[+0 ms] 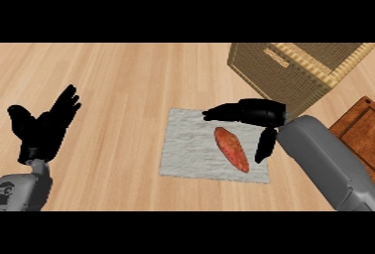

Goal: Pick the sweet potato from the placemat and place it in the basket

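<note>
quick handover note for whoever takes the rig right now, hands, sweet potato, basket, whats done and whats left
Left hand: open, resting at the view's left, holds nothing.
Right hand: open above the white cloth placemat, fingers over its upper edge, thumb down beside the elongated orange-red sweet potato; not gripping it yet.
Sweet potato: lying on the placemat.
Square woven tan basket: up and right of the placemat.
Done: approach. Left: grasp, lift, carry to basket, release.
</note>
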`<state>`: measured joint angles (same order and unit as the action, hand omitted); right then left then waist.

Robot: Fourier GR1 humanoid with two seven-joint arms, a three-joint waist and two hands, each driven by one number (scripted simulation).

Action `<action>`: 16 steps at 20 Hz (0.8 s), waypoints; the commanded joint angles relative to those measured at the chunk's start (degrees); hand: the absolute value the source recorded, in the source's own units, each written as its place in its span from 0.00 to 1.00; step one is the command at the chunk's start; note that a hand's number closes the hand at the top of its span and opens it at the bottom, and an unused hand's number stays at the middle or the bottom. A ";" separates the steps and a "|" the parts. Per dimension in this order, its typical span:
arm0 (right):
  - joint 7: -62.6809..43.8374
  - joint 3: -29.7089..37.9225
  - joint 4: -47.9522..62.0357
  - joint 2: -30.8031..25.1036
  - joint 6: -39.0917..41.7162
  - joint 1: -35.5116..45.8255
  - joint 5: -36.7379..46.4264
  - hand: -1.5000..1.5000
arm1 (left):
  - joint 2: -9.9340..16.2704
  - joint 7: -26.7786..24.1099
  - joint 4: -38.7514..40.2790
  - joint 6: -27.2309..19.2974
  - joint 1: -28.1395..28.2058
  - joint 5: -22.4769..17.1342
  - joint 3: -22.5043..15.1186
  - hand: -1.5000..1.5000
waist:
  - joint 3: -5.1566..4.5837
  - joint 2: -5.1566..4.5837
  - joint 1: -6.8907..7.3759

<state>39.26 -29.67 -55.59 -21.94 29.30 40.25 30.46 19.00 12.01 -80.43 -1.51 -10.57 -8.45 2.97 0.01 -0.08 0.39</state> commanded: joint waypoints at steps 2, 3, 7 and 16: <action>5.28 0.26 -1.64 -1.18 4.13 -0.66 1.23 0.00 | 2.39 0.51 2.11 3.32 -2.07 -1.43 3.05 0.50 | -0.01 0.05 -0.25; 4.77 0.46 -0.35 -1.38 4.00 0.12 2.47 0.00 | 0.44 0.24 4.49 0.73 -4.78 0.96 1.98 0.50 | -0.01 -0.01 -0.33; 2.58 -0.81 -3.26 -1.71 3.21 -2.72 4.47 0.00 | 0.83 0.82 -2.04 1.84 0.69 0.36 2.53 0.50 | -0.01 0.16 -0.19; 4.74 -5.29 -0.97 3.43 -6.84 -3.91 13.98 1.00 | -0.80 2.42 -0.88 1.50 -1.64 1.72 2.57 0.50 | 0.00 0.09 -0.19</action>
<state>41.04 -32.83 -55.18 -18.80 23.27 38.03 40.45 18.29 12.59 -80.22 0.52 -11.29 -7.26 5.33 -0.03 -0.02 0.37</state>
